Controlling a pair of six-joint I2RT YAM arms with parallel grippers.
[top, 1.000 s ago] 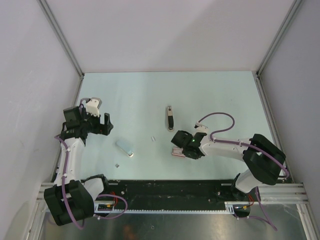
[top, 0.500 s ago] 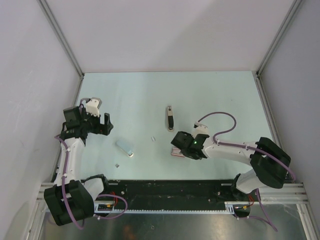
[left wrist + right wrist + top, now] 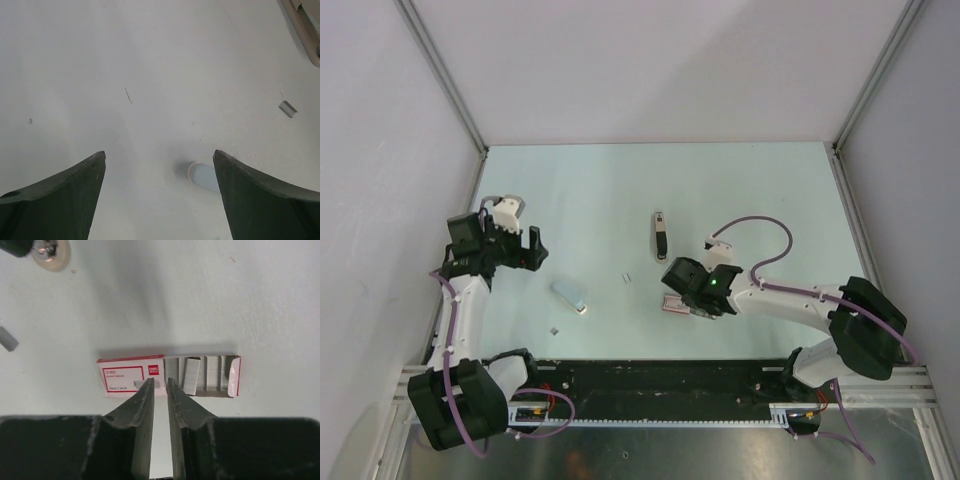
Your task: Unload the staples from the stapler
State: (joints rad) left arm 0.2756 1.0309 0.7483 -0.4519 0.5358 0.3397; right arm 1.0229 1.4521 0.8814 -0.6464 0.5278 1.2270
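Pale mint table (image 3: 600, 190), white walls all round. Left gripper (image 3: 160, 155) sits on the left side, spread wide with nothing in it. A pale blue object lies flat on the table just near-right of it, with a tiny silvery bit (image 3: 287, 108) further right. Right gripper (image 3: 160, 381) is down to a narrow slit, tips over the staple box (image 3: 125, 377). It's not pinching anything.
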